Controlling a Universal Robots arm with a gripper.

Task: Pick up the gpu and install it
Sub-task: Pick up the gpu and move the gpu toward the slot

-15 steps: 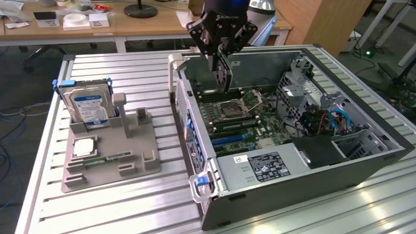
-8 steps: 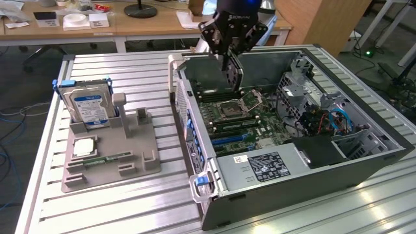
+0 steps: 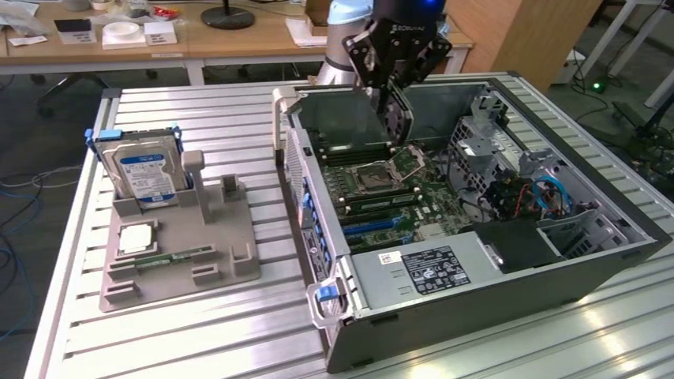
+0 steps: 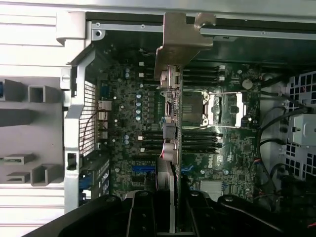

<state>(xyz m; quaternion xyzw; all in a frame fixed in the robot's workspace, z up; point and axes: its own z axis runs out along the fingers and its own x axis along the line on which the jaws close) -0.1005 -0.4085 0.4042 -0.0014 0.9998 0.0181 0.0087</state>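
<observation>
The gripper (image 3: 394, 93) hangs over the open computer case (image 3: 474, 308), its fingers pinched on the gpu (image 3: 396, 126). The dark card is held on edge, pointing down into the case. From the room its lower end appears just above the CPU socket (image 3: 392, 170) on the motherboard (image 3: 421, 189) - not in any slot, though I can't tell how high it sits.

In the wrist view the gpu (image 4: 170, 128) shows as a thin strip running away from the gripper (image 4: 169, 217), with its pale metal bracket (image 4: 181, 44) at the far end near the case wall. The CPU socket (image 4: 222, 108) lies just beside that strip.

On the slatted table (image 3: 189, 332), toward the exterior view's left, a grey holder (image 3: 200, 237) carries a blue-labelled hard drive (image 3: 144, 170) standing upright - well apart from the case.
</observation>
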